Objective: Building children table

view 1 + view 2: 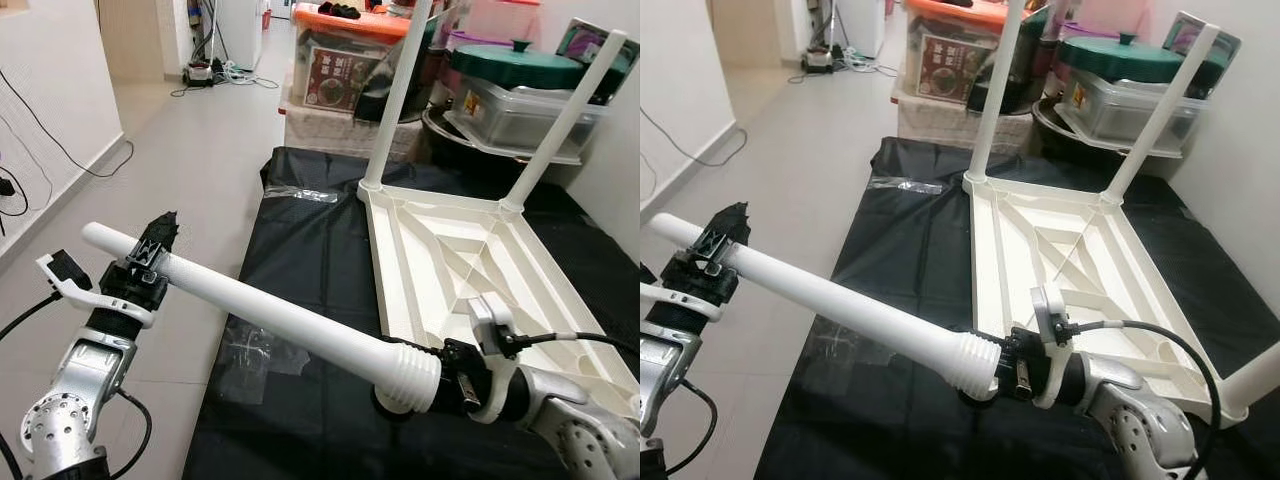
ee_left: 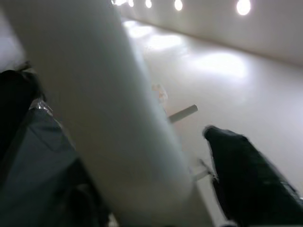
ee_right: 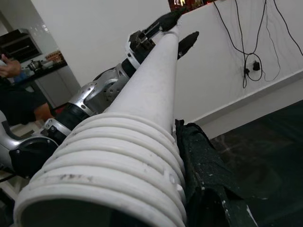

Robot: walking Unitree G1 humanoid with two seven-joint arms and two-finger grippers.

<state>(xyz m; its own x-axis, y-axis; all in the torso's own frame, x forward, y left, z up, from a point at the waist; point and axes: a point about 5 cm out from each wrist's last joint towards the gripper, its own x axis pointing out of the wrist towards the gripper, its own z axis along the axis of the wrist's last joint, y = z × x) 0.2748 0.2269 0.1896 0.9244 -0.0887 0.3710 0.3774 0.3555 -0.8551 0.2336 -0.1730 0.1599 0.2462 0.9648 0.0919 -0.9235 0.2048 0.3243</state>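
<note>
Both tools pinch one long white plastic table leg (image 1: 270, 312): left tool (image 1: 150, 252) near its smooth end, right tool (image 1: 445, 372) at its ribbed end.

Your left gripper (image 1: 152, 248) clamps white plastic table leg (image 1: 260, 312) near smooth end; right gripper (image 1: 440, 372) grips ribbed threaded end, arms spread apart.

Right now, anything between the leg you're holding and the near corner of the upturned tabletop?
Nothing visible. The loose table leg is held by both end effectors, left near its plain end, right at the ribbed end. That end is right by the tabletop's near corner.
</note>
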